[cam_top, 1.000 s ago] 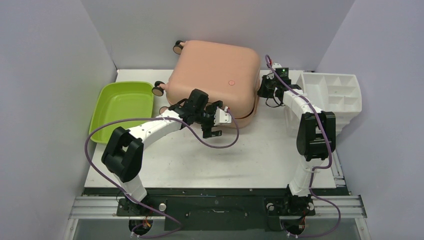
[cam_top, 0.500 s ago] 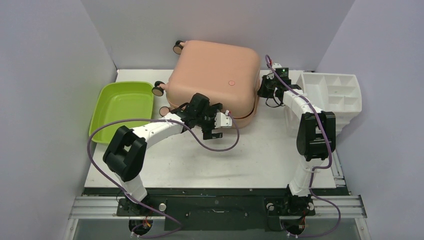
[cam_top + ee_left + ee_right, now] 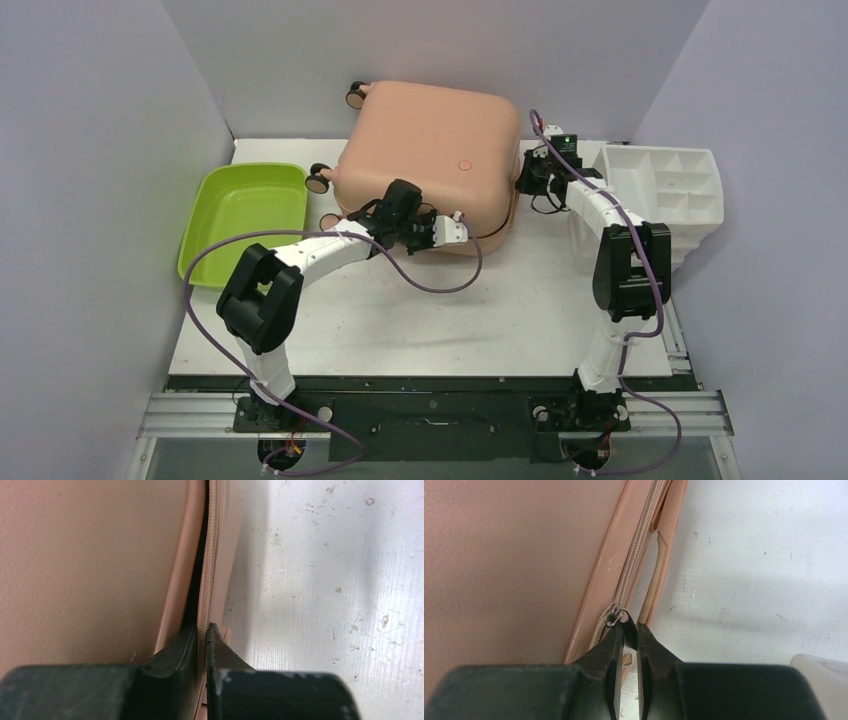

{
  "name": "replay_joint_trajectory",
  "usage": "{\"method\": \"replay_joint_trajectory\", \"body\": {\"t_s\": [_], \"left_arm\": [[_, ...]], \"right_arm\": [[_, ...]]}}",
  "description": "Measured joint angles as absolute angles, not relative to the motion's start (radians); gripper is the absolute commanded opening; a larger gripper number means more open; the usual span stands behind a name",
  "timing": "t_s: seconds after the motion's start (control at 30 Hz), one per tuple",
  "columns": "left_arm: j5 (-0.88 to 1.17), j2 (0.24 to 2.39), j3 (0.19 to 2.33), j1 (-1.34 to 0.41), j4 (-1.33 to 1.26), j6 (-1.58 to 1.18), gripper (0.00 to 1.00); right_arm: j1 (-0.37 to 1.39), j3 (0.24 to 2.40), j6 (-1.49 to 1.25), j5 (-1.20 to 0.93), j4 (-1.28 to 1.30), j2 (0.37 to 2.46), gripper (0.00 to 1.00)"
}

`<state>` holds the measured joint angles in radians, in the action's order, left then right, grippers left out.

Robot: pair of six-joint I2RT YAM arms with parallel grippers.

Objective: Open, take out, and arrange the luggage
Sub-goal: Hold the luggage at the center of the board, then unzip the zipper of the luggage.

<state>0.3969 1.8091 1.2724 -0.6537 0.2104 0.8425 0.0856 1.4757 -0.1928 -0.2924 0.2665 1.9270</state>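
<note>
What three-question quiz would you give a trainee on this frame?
1. True or false: the luggage lies wide open, lining showing.
2. The right gripper is shut on: A) zipper pull B) caster wheel C) white organizer.
3. Fill in: going by the robot's own sides, the green tub sits on the luggage's ___ side.
Key: 1 false; 2 A; 3 left.

The left arm (image 3: 320, 246) reaches forward and rightward, the right arm (image 3: 598, 205) forward, with the left gripper (image 3: 201, 630) and the right gripper (image 3: 629, 628) both pinched closed.
</note>
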Motion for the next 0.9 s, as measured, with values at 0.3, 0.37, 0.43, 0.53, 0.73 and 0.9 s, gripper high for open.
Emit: {"method": "replay_joint_trajectory", "body": {"t_s": [0.3, 0.37, 0.43, 0.53, 0.73, 0.9], "left_arm": [[0.438, 1.806, 1.274, -0.655, 0.265, 0.952, 0.00], [0.445, 1.802, 1.268, -0.655, 0.274, 0.986, 0.00], [0.452, 1.795, 1.257, -0.656, 0.278, 1.029, 0.00], [0.458, 1.777, 1.233, -0.656, 0.281, 1.090, 0.00], [0.457, 1.701, 1.164, -0.649, 0.339, 1.197, 0.00], [0.457, 1.621, 1.112, -0.643, 0.445, 1.283, 0.00]], "right_arm": [[0.088, 1.543, -0.165, -0.277, 0.339, 1.959, 0.02], [0.088, 1.553, -0.165, -0.269, 0.353, 1.962, 0.02], [0.094, 1.564, -0.163, -0.249, 0.369, 1.963, 0.02], [0.110, 1.592, -0.155, -0.206, 0.403, 1.973, 0.02], [0.121, 1.648, -0.139, -0.130, 0.440, 1.998, 0.02], [0.113, 1.686, -0.121, -0.028, 0.434, 2.027, 0.02]]}}
